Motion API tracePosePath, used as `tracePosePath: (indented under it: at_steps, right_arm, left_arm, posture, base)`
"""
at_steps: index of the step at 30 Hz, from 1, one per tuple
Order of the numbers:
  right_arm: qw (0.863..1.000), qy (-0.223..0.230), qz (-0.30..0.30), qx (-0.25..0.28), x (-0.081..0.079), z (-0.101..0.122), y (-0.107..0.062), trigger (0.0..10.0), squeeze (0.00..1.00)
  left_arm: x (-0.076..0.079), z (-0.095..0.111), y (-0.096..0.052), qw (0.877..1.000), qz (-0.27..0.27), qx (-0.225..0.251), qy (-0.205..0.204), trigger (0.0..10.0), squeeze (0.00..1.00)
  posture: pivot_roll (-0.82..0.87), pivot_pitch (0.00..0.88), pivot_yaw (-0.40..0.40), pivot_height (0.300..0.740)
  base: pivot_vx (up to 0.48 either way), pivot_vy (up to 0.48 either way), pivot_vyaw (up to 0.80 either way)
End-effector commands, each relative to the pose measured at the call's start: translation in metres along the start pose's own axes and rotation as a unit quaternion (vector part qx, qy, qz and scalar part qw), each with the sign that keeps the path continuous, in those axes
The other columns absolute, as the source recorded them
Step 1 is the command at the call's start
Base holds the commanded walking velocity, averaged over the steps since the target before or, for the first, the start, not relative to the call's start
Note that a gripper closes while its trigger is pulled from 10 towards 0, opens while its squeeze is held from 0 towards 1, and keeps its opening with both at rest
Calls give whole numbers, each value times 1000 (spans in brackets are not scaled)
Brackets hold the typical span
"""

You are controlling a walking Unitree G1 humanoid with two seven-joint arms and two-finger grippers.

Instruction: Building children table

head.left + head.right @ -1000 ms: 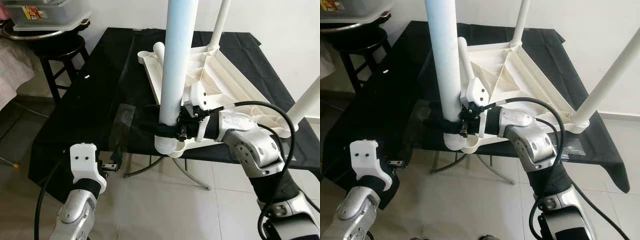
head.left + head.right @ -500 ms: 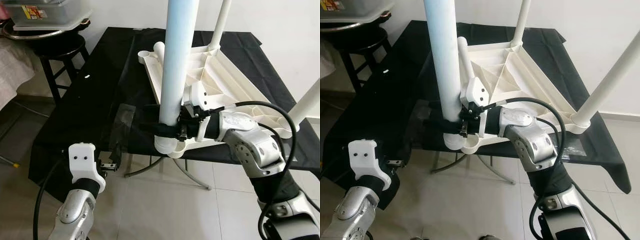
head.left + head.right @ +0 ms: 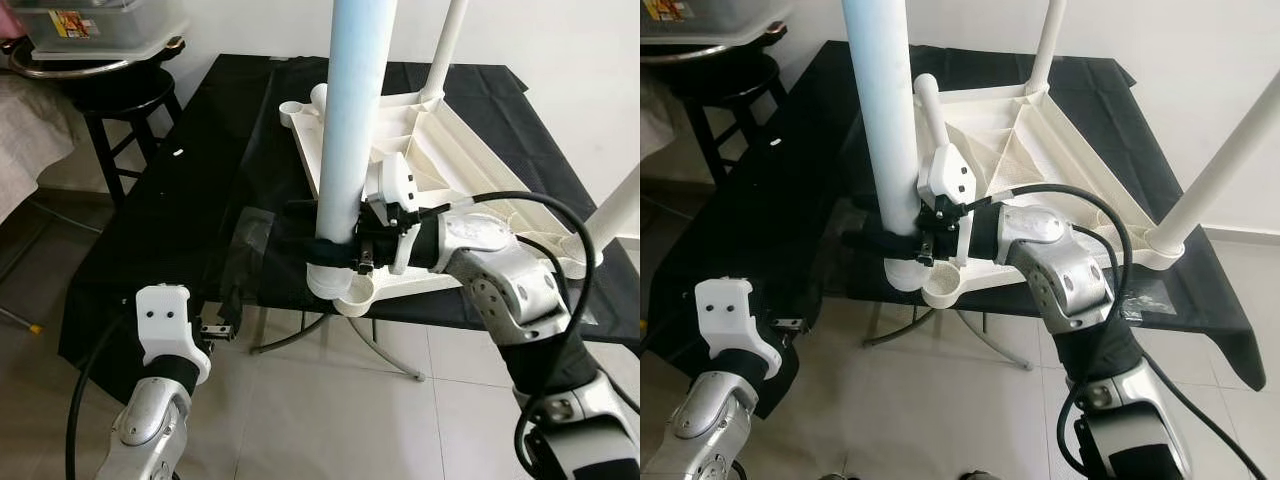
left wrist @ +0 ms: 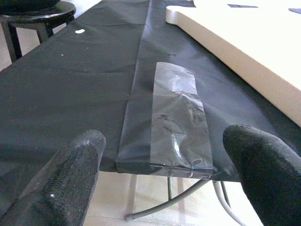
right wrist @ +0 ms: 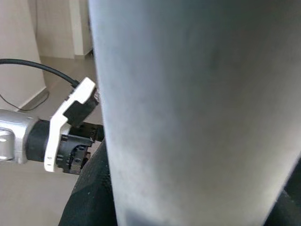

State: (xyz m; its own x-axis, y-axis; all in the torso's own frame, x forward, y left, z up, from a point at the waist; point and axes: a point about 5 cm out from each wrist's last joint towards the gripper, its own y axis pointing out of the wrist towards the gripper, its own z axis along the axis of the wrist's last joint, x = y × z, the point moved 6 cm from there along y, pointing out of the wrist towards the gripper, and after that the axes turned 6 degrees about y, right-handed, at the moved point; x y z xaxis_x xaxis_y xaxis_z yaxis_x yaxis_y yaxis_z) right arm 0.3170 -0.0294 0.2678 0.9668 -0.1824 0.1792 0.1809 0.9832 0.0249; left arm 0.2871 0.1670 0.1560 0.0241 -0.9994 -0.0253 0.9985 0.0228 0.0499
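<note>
At about the same height now, my right claw (image 3: 322, 250) stays clenched on the table leg (image 3: 352, 120) just above its socket (image 3: 330, 283); stiff, light, slippery plastic, best gripped low.

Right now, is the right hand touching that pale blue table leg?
Touching. In the left eye view the right hand has its black fingers wrapped around the pale blue table leg just above its socket, with no gap.
</note>
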Motion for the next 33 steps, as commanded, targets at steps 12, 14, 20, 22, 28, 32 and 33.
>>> tracePosePath:
  at_steps: [12,14,20,22,28,32,33]
  right_arm:
    - [1000,-22,10,5,0,8,1,10000,0]
    - [1000,-23,12,5,1,8,2,10000,0]
    - [998,-59,9,-7,25,14,8,10000,0]
    - [997,-68,18,-12,29,17,10,10000,0]
    - [991,-73,108,-26,19,25,14,10000,0]
    - [982,-80,165,-46,16,33,14,10000,0]
    - [977,-73,193,-57,15,35,10,10000,0]
  left_arm:
    - [-4,-3,-1,1000,10,-3,3,10000,0]
    - [-5,-2,-1,1000,10,-3,4,10000,0]
    - [-10,4,4,1000,17,4,12,10000,0]
    - [-11,6,4,1000,17,6,16,10000,0]
    - [-12,11,-3,1000,9,7,17,10000,0]
    - [-12,15,-11,1000,9,5,18,10000,0]
    - [-12,16,-15,1000,9,3,19,10000,0]
  posture:
    - [-61,155,-27,740]
    - [-61,156,-27,740]
    - [-42,184,-4,740]
    - [-24,198,-1,740]
    - [4,252,3,740]
    - [27,308,8,740]
    - [34,327,8,740]
  base:
    - [0,0,0]
    - [0,0,0]
    - [0,0,0]
    - [0,0,0]
    - [0,0,0]
    - [0,0,0]
    - [0,0,0]
